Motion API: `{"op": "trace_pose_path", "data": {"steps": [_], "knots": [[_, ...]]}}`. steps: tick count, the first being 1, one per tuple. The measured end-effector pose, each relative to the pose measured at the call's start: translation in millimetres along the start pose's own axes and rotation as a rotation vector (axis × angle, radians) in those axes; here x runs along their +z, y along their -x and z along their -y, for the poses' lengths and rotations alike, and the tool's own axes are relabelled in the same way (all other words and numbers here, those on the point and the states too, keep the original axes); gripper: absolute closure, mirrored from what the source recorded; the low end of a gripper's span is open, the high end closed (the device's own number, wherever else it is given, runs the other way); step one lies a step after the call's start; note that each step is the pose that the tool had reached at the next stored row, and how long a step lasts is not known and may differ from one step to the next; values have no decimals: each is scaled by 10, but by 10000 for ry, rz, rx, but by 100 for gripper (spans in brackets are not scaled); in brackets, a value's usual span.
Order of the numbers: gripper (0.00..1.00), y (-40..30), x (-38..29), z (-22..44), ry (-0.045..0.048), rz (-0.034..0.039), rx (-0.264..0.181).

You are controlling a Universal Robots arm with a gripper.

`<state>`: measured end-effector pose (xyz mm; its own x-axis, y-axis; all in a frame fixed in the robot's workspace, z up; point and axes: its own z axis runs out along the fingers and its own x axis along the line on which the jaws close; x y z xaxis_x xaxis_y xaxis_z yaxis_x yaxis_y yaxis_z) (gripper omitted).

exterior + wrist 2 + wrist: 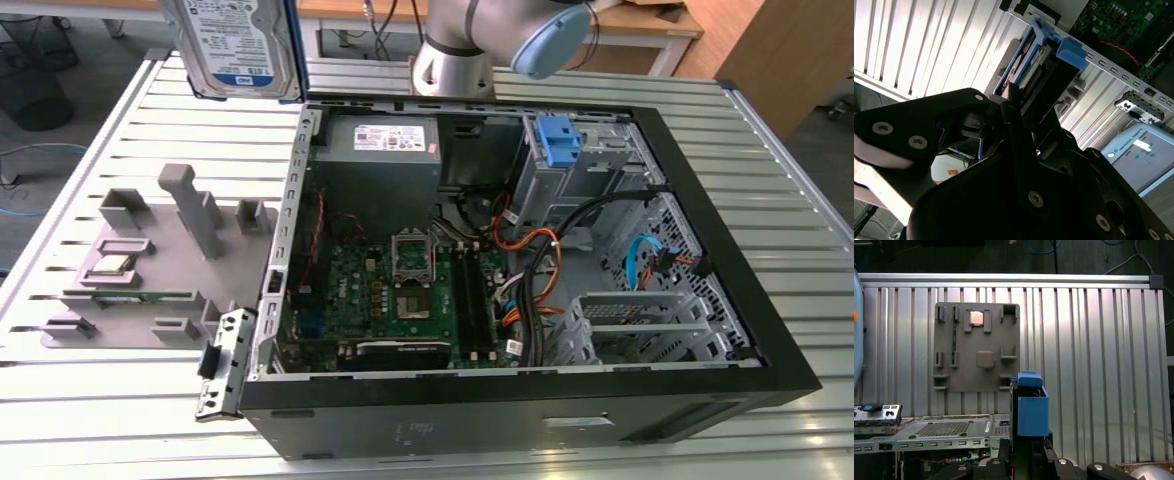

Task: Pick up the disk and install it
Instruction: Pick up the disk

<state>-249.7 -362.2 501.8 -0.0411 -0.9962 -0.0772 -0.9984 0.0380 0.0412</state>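
Note:
The disk (238,45), a silver drive with a blue-and-white label and a blue bracket, hangs upright above the table at the back, at the exterior view's left, over the far corner of the open computer case (707,300). In the second wrist view my gripper (1030,107) is shut on the disk (1046,62), dark fingers (1013,107) clamping its flat sides. In the first wrist view the disk's blue bracket end (1031,407) sticks out from the gripper (1026,452) over the slatted table.
A grey fixture plate (147,260) with slots and a small chip (110,265) lies on the slatted table (80,380), on the exterior view's left of the case. Inside the case are a motherboard (400,290), a power supply (380,140), cables and a drive cage with a blue bracket (561,140).

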Motion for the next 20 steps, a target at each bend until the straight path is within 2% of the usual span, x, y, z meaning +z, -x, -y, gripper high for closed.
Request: {"op": "trace_pose_path", "data": {"steps": [9,20], "knots": [[65,4,-3,102,-1,1,1],[65,5,-4,129,-1,1,1]]}}
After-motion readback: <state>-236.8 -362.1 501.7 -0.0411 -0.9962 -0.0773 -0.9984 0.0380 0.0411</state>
